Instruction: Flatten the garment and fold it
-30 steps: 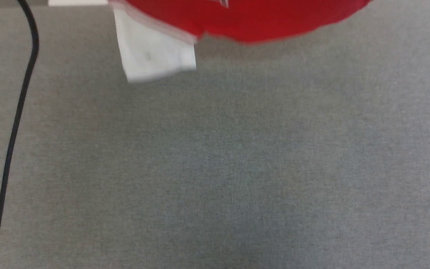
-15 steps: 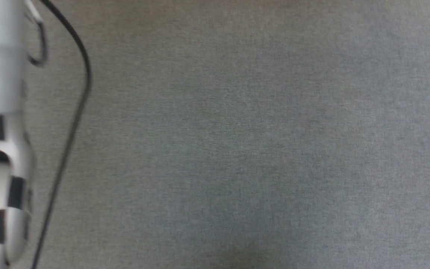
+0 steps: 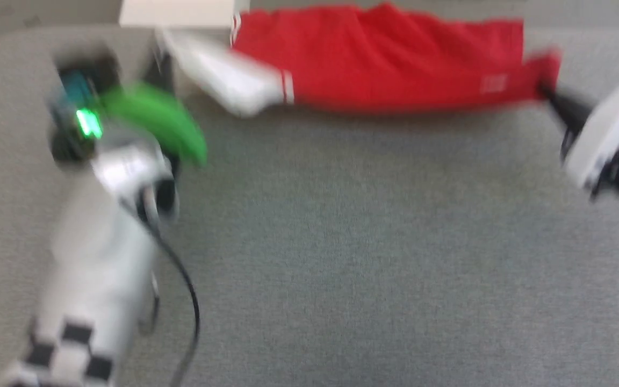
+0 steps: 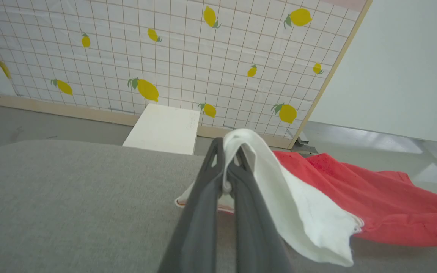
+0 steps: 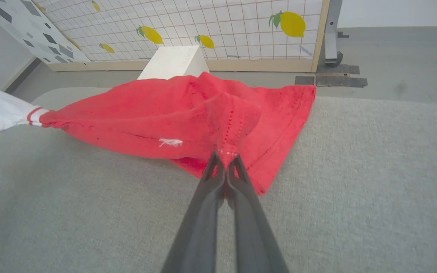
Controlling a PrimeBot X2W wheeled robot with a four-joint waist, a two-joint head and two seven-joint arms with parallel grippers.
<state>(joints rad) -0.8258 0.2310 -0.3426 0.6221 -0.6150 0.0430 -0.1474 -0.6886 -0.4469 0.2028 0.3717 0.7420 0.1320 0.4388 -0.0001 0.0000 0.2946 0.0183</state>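
Evidently flattening: left end effector (image 4: 227, 151) clamps the white sleeve (image 4: 298, 204), right end effector (image 5: 226, 161) a fold of the red jersey (image 5: 146, 110); next, tauten the cloth between them and lower it.

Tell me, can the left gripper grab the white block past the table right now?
Probably not: the left gripper is shut on the garment, pinching its white sleeve, and the white block sits beyond the far edge of the table.

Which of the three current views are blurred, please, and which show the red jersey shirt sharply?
Head view: strong motion blur smears the red jersey shirt with white sleeves. Left wrist view: sharp, with the left gripper shut on a white sleeve. Right wrist view: sharp, the right gripper pinching red fabric; soft even light, no glare.
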